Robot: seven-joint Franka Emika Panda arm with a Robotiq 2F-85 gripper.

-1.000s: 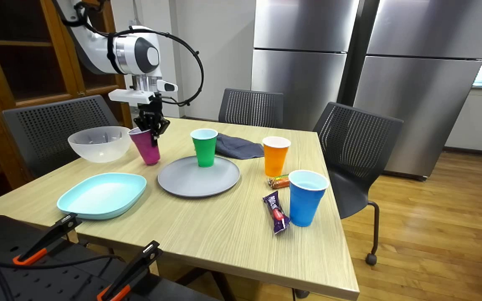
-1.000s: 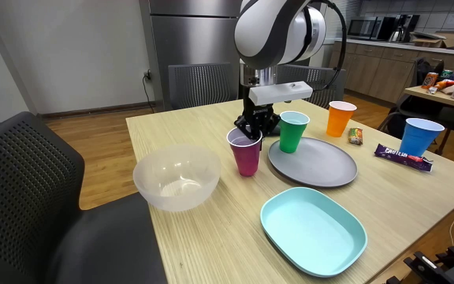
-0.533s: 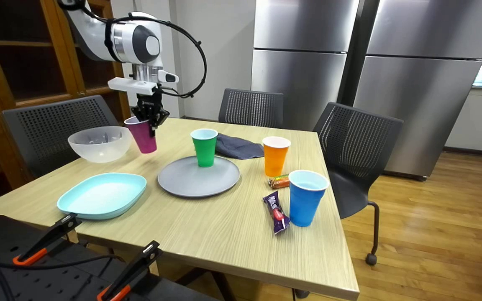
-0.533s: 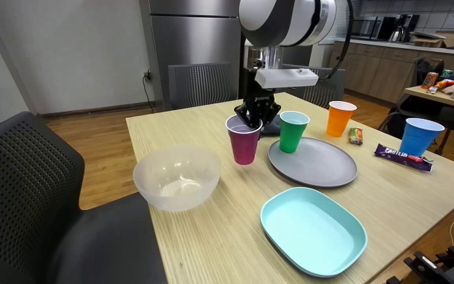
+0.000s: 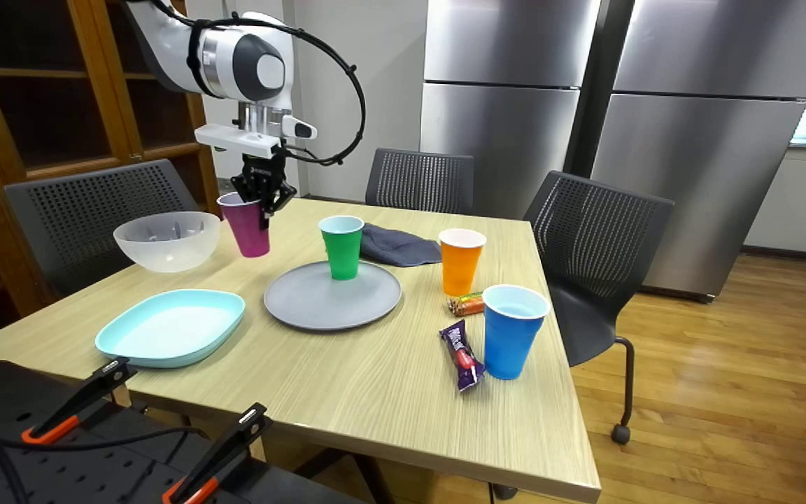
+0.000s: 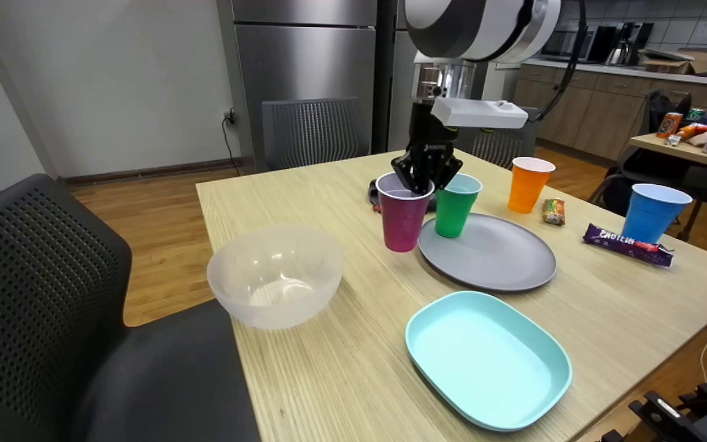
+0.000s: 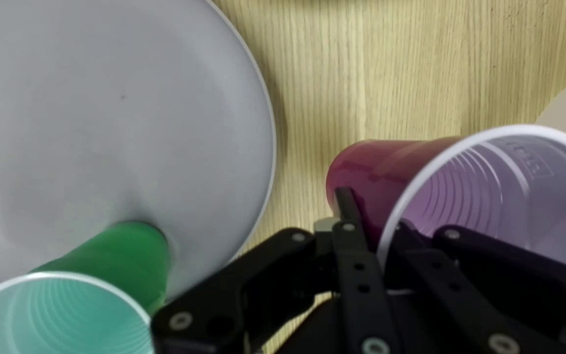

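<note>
Claw (image 7: pixel 374 214) is clamped on the wall of 1 magenta cup (image 6: pixel 401 221), mouth facing up, long axis nearly upright.

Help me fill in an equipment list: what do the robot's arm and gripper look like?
The arm is white with dark grey rounded joint covers, and a black cable loops along it. A shiny metal collar and a white box-like piece sit above the gripper, which is black and angular, with small pale lettering. Its fingers are slim and black, with round holes and screw heads.
</note>
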